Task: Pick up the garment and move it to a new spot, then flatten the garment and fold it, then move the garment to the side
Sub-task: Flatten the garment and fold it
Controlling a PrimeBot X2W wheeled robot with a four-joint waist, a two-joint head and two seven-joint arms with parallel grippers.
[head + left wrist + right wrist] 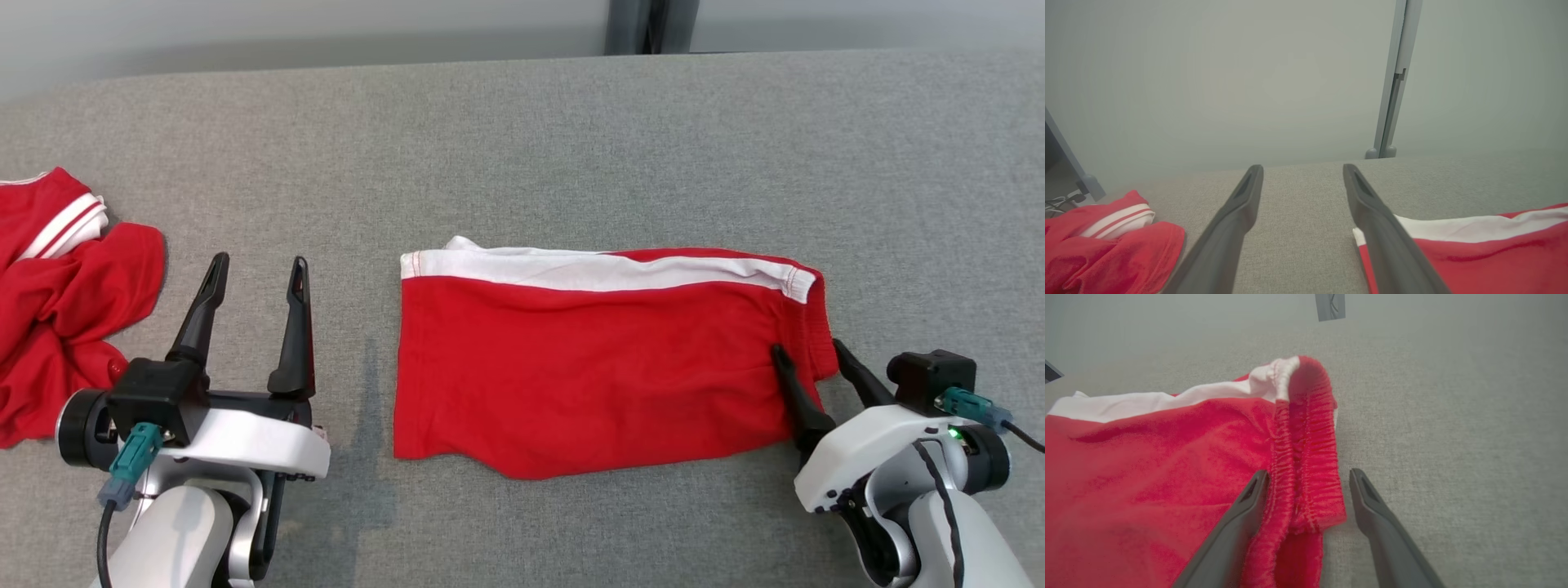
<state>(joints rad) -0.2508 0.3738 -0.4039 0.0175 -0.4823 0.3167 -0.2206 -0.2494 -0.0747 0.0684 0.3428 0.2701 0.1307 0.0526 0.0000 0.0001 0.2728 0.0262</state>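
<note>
A pair of red shorts (596, 367) with a white side stripe lies flat and folded in the middle of the grey table (522, 139). Its elastic waistband (1306, 449) is at the right end. My right gripper (808, 353) stands open astride that waistband corner, one finger over the red cloth and the other off its edge. My left gripper (257, 269) is open over bare table, to the left of the shorts' left edge (1367, 245), holding nothing.
A crumpled red garment with white stripes (57, 294) lies at the table's far left edge. A grey wall with a vertical post (1392, 81) rises behind the table's back edge.
</note>
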